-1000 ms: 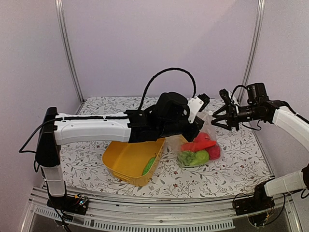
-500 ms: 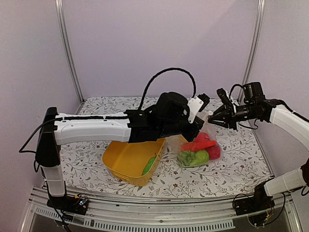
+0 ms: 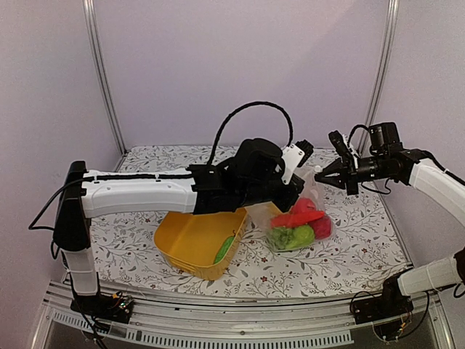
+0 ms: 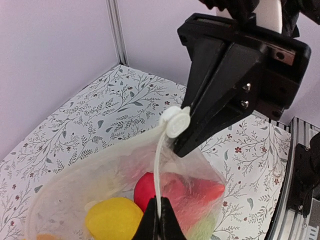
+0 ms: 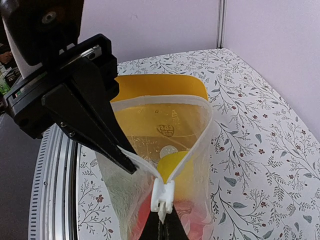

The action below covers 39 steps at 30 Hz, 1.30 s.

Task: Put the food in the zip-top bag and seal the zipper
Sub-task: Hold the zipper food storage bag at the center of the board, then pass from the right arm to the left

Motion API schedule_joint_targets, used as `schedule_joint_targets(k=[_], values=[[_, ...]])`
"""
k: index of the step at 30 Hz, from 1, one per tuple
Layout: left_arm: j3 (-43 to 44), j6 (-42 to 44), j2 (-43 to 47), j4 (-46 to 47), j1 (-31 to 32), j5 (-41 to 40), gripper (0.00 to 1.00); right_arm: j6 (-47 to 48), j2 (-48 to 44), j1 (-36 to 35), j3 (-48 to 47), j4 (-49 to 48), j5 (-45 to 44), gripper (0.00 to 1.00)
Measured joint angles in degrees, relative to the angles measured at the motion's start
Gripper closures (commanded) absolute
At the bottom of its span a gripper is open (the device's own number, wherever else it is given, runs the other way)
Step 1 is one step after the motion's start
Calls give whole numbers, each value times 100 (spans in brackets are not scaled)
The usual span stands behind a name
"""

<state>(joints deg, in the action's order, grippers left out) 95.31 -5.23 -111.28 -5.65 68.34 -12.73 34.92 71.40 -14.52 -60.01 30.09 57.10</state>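
My right gripper [image 3: 336, 169] has lifted a touch and edged toward the left arm since a second ago; the left gripper [image 4: 160, 220] has not shifted. Both are pinched tight on the narrow clear zipper [image 4: 159, 170], the right at its white slider tab [image 4: 177, 121]. The clear plastic zip-top bag [image 3: 312, 200] hangs between them, its bottom on the flowered counter [image 3: 356, 240], holding red, yellow and green toy food [image 3: 298, 227]. The yellow plastic basket [image 3: 190, 243] sits just beside it, with one green toy piece [image 3: 224, 249] inside.
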Motion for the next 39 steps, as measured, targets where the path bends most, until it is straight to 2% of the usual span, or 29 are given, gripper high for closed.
schedule_joint_targets(k=[1,6,11,15,21,28,39], values=[[0,0,0,-20,-4,-50,97,-9,-35,0,0,20,-7,100],[2,37,7,-149,-11,-269,68,26,-254,-17,-39,321,-120,100],[-162,160,236,-284,-9,-286,52,271,-525,-98,-68,800,-356,100],[-358,474,667,-199,79,-166,44,509,-654,-243,-131,1196,-533,100],[-415,1003,999,76,210,339,40,726,-894,-461,-192,1784,-745,100],[-26,1327,741,-42,212,1405,41,820,-1366,-538,-551,2328,-841,100],[483,1296,146,-66,212,2275,58,1012,-1493,-573,-599,2931,-920,100]])
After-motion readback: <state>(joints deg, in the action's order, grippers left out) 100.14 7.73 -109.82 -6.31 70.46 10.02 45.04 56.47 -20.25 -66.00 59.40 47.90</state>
